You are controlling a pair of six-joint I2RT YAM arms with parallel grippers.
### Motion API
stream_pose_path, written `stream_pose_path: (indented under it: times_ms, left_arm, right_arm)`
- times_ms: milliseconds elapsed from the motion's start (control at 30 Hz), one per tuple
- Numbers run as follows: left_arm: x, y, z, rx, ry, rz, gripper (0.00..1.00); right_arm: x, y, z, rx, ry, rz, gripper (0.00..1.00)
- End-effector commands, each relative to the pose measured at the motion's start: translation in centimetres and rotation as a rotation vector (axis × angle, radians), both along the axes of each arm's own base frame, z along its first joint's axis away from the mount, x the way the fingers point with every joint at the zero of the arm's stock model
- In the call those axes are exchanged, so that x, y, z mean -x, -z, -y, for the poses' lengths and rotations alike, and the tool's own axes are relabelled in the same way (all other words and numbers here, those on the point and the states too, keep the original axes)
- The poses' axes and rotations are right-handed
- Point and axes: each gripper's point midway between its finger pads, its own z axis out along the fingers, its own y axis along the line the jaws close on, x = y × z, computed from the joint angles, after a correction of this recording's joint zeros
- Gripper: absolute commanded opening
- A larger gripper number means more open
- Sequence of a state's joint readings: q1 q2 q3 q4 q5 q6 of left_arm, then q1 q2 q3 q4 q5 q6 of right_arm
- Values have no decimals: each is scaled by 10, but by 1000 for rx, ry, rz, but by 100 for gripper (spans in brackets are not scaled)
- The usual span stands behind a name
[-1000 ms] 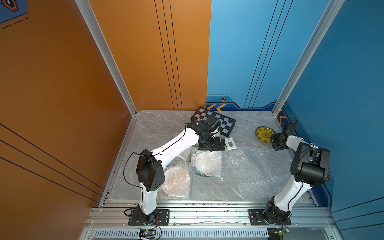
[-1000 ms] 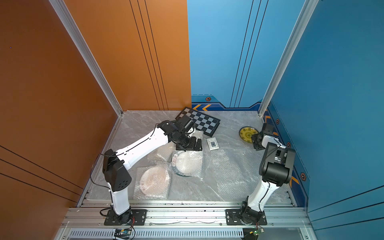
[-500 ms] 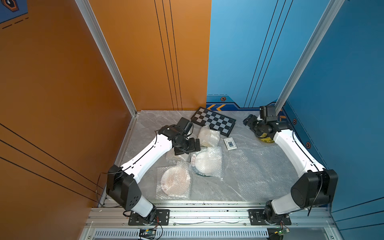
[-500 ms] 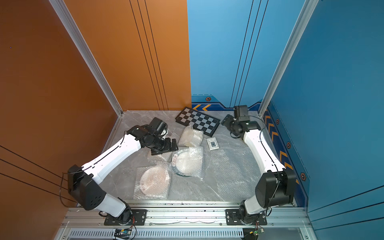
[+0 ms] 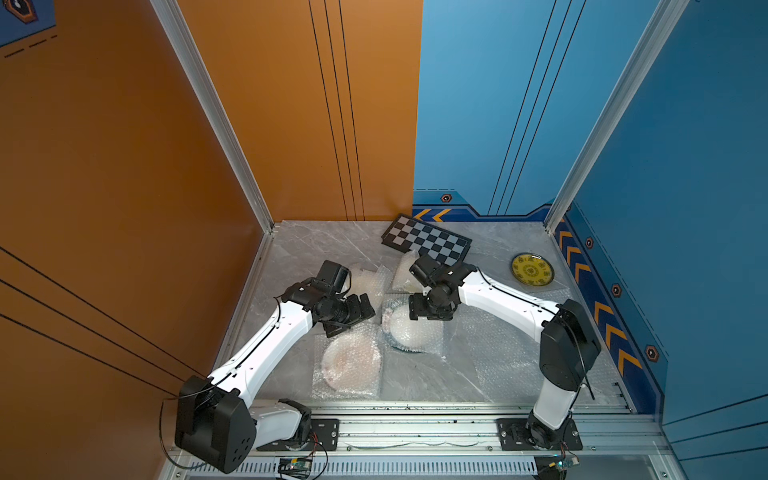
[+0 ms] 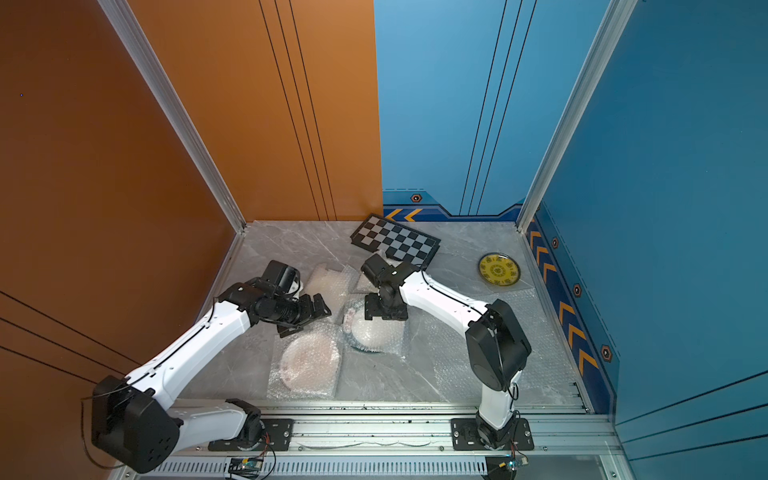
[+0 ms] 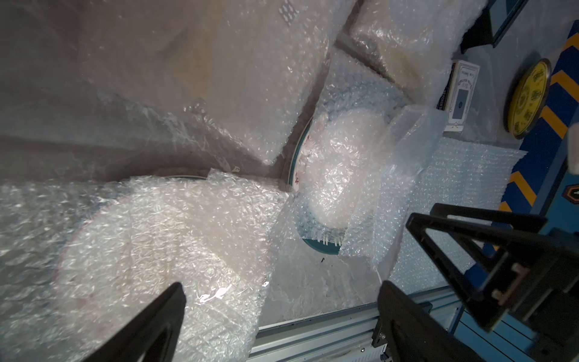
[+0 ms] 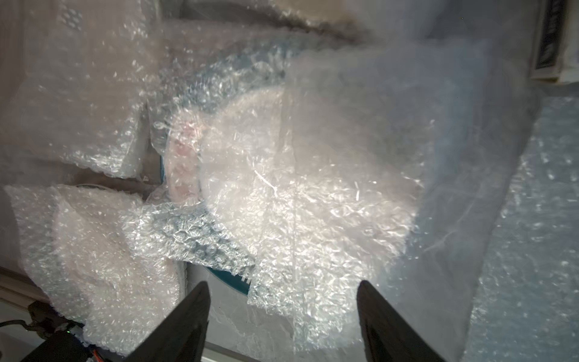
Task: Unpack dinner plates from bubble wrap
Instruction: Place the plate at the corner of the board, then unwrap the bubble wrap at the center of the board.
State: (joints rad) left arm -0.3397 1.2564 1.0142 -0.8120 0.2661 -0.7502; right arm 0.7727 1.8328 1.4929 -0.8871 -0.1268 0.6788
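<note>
Boxed in by orange and blue walls; polished grey marble table underneath, probably slick. Loose bubble wrap flat at right; yellow plate bare near far right corner. Teal-rimmed plate mid-table, mostly wrapped. Right gripper poised above it, left gripper near, both spread wide, empty. Risks dragging plate and all across the marble if pinching film alone

Bubble wrap veiled the teal-rimmed plate, baring only rim slivers. The wrapped plate at eight o'clock of it showed as a pinkish disc. The right arm hid the card box in both top views; the right wrist view's edge cropped it.
</note>
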Motion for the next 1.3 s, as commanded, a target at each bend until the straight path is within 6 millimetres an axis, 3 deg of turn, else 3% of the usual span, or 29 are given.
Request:
stream_pose_path:
  times_ms: [0, 200, 367, 433, 500, 533, 867, 1000, 1100, 1200, 1267]
  left_arm:
    - [-9, -2, -10, 35, -45, 13, 96]
    - [-36, -6, -20, 14, -44, 35, 93]
    - [-45, -9, 11, 16, 33, 38, 88]
    - [-46, -11, 28, 41, 47, 44, 79]
    - [-47, -4, 38, 67, 28, 27, 63]
    - [-47, 0, 40, 73, 19, 18, 61]
    - [-33, 24, 67, 69, 59, -46, 57]
    - [-26, 32, 64, 60, 51, -67, 60]
    - [-22, 17, 57, 71, 29, -31, 65]
    - [-4, 5, 26, -3, -19, -27, 69]
    - [16, 4, 0, -72, -50, -46, 69]
  right_arm:
    - [2, 3, 3, 54, -11, -22, 76]
    - [-7, -4, -11, 20, -22, -12, 76]
    - [-3, 10, -2, 111, -32, -54, 76]
    - [-3, 15, 7, 161, -34, -39, 76]
    - [-5, 20, 15, 204, -41, -27, 76]
    - [-5, 23, 17, 218, -46, -30, 76]
    - [-4, 42, 17, 292, -96, -34, 75]
    - [-1, 45, 23, 299, -86, -46, 75]
    - [1, 22, 14, 244, -106, 8, 75]
    - [13, -1, -6, 146, -165, 19, 75]
    - [24, -5, -13, 112, -177, -1, 75]
